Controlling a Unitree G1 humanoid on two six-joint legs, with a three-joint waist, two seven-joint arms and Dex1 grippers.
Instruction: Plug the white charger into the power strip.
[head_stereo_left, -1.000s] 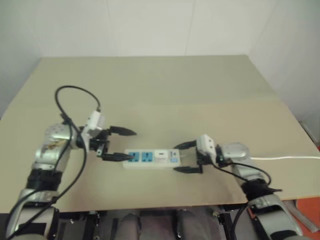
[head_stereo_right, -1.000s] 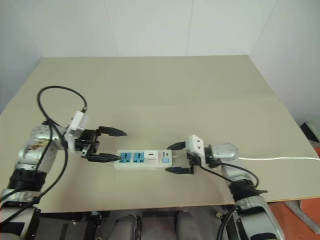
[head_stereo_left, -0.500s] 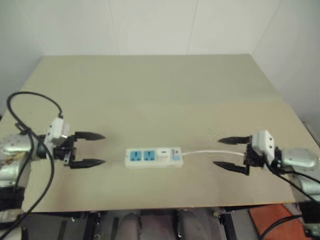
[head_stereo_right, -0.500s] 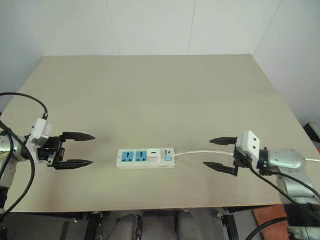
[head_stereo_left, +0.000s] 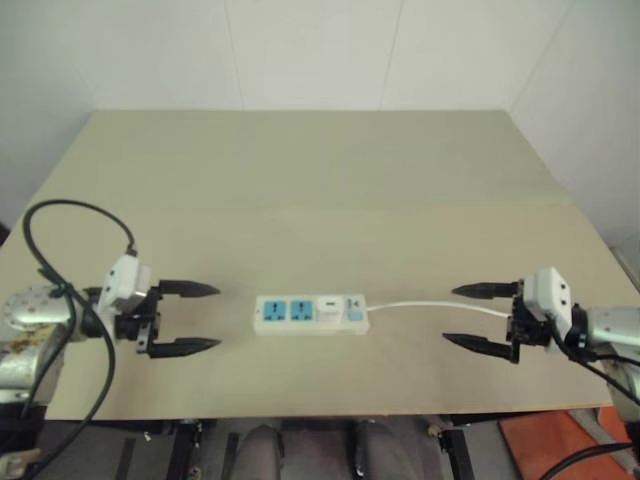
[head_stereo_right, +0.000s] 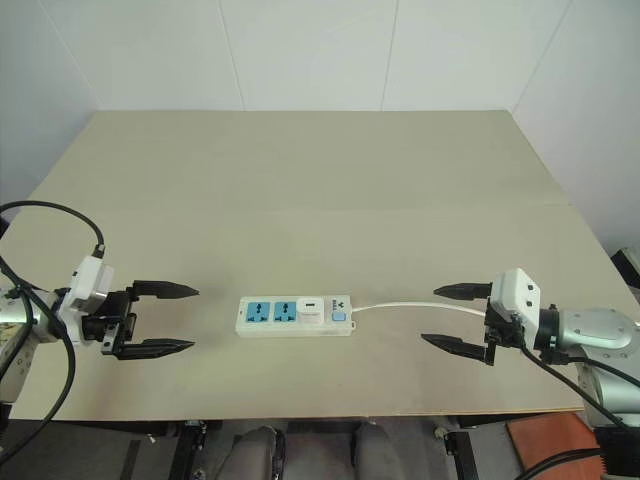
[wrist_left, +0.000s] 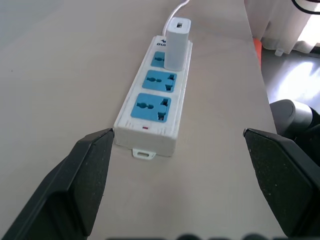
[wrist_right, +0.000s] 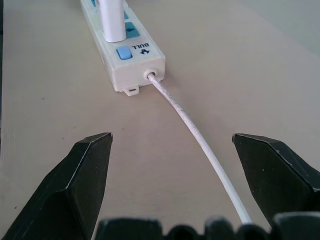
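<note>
White charger (wrist_left: 178, 44) upright in power strip (wrist_left: 152, 107) (third outlet), left claw (head_stereo_left: 188, 318) and right claw (head_stereo_left: 478, 316) both released.

Bare table (head_stereo_right: 300, 190) surrounds the power strip (head_stereo_right: 296, 315); only its cable (head_stereo_right: 400, 304) crosses toward the right claw (head_stereo_right: 458, 318).

Head pair overlooks table (head_stereo_right: 300, 160); wrist cams face power strip (wrist_left: 152, 102) oppositely.

Left gripper (head_stereo_left: 200, 318): two black tapered plastic fingers, pointed tips, on black bracket. White boxy wrist module (head_stereo_left: 124, 284) behind bracket. Silver metal forearm (head_stereo_left: 30, 318), worn patches. Thick black cable (head_stereo_left: 60, 280) looping over forearm. Right gripper (head_stereo_right: 446, 317): same black fingers, white boxy module (head_stereo_right: 515, 294), silver cylindrical wrist (head_stereo_right: 590, 328), thin black cable (head_stereo_right: 560, 372) beneath.
</note>
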